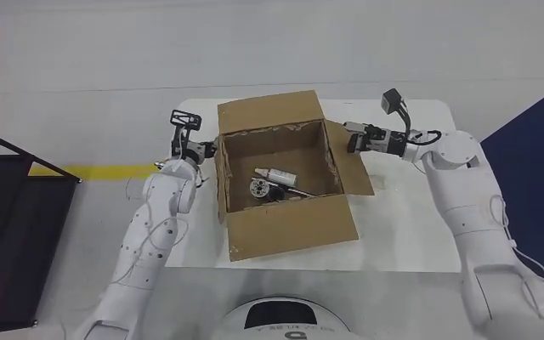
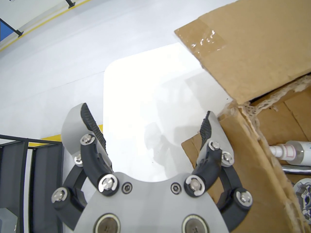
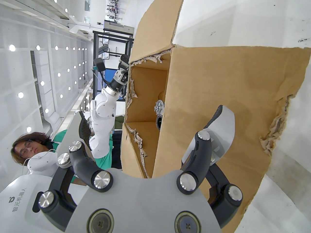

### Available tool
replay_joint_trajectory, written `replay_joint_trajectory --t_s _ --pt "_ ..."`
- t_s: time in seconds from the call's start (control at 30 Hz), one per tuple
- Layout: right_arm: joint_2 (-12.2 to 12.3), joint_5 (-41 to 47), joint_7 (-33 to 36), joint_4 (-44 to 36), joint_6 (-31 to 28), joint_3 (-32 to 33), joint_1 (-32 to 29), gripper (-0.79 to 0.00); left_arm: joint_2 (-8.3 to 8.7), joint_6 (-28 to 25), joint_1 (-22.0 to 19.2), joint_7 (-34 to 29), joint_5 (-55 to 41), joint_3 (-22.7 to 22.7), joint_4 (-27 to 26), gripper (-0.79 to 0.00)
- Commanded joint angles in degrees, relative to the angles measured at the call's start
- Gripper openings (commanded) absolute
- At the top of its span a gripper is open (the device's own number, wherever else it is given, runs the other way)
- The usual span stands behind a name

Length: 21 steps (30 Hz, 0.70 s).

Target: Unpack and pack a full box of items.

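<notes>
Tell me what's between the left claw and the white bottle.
A side wall of the cardboard box: the open left claw sits just outside it, the white bottle lies inside. From above, nothing visible blocks.

Box contents, partly out of sight
The white bottle [image 2: 295, 152], the metal rod [image 2: 295, 169] beside it and a grey toothed part [image 2: 303, 195] are cut off by the left wrist view's edge — from the right wrist, the box [image 3: 218, 86] cardboard hides nearly all inside; in the top view the toothed part is too small to identify.
</notes>
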Motion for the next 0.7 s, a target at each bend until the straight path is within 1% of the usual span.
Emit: replay_joint_trajectory --t_s 0.0,0.23,0.43,0.57,0.67 --pt "0.2 0.4 0.5 -0.1 0.0 0.3 -0.6 0.000 -0.24 0.4 -1.0 -0.1 0.1 1.1 0.4 0.000" --pt "1.1 1.2 2.4 -1.8 0.4 1.9 -3.4 0.000 -1.45 2.0 -6.7 0.3 0.1 5.1 4.5 0.000" --pt "2.1 1.7 0.8 -5.0 0.0 5.1 -6.5 0.000 -2.47 3.5 -11.0 0.9 -0.5 7.6 8.3 0.000" --pt "2.8 2.5 -2.0 -9.8 -2.8 8.6 -9.0 0.000 -2.80 4.6 -12.1 1.6 -2.5 6.9 9.2 0.000" --pt "3.0 3.8 -4.5 -15.0 -6.0 10.3 -10.1 0.000 -2.46 4.9 -11.2 1.7 -4.2 4.0 8.3 0.000"
